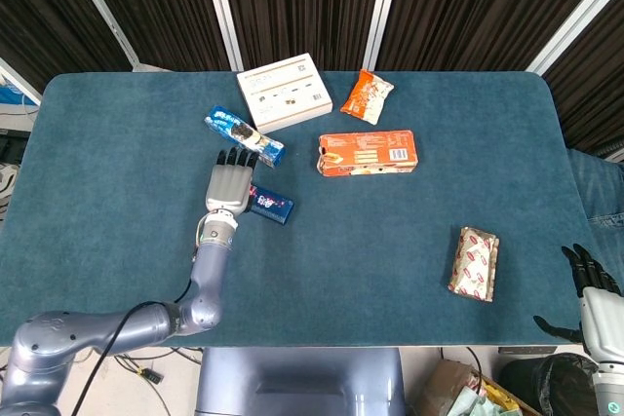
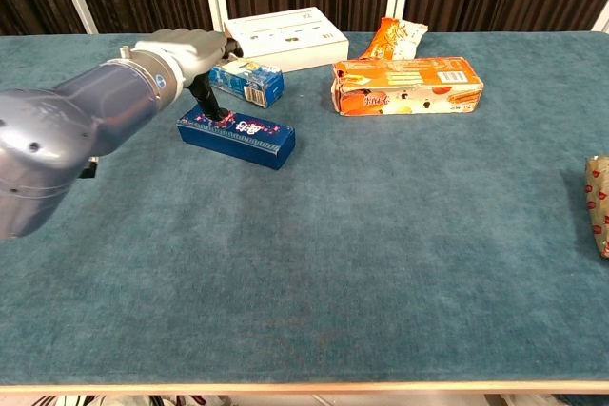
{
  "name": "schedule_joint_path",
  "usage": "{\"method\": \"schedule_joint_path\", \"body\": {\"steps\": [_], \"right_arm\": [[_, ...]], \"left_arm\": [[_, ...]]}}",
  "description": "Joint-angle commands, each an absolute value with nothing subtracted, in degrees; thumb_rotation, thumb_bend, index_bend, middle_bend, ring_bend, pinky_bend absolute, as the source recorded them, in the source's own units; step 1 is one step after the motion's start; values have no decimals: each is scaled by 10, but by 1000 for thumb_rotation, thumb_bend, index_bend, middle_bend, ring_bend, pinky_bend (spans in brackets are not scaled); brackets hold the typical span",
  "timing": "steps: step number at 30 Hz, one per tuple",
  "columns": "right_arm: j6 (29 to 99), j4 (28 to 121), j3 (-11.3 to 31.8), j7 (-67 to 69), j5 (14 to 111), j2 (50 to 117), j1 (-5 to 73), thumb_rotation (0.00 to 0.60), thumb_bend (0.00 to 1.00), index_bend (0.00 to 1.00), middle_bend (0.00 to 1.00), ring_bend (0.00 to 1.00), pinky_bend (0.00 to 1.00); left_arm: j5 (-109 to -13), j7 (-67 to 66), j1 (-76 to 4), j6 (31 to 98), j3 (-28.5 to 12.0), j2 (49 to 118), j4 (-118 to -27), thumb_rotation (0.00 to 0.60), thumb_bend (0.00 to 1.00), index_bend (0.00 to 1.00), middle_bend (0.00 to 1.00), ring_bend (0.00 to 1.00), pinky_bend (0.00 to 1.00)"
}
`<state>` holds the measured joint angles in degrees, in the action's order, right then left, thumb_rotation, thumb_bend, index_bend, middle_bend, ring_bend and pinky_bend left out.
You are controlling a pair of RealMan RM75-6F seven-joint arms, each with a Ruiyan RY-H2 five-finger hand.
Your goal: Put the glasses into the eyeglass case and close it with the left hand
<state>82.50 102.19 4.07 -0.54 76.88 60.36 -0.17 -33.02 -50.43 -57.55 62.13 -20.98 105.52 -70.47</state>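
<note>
left hand (image 1: pixel 228 187) flat, fingers spread, one dark finger pressing case lid | eyeglass case (image 2: pixel 236 136) closed, left of centre | right hand (image 1: pixel 588 294) lower right corner, fingers apart, empty

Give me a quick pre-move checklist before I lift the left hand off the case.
1. Eyeglass case lid down: ok, it lies flat and closed in the chest view.
2. Glasses inside: cannot tell, nothing shows through the closed lid.
3. Left hand grip: cannot tell; a fingertip touches the case's left end, hold unclear.
4. Blue snack box behind the case: ok, apart from it.
5. Right hand: ok, open, off the table's edge.
6. Orange box: ok, well clear.
</note>
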Motion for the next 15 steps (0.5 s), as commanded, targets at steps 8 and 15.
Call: {"method": "schedule_joint_path", "body": {"steps": [8,15], "right_arm": [[826,1023,41,-4,768,604,-2,600,158,66,25,103,161],[827,1023,42,-4,766,605,-2,600,157,66,25,103,161]], "left_arm": [[-303,-565,-565,563,-157,935,-826,600,197,78,91,0,41],[-266,-575,-585,515,-132,927,-801,600,195,78,105,0,44]]}}
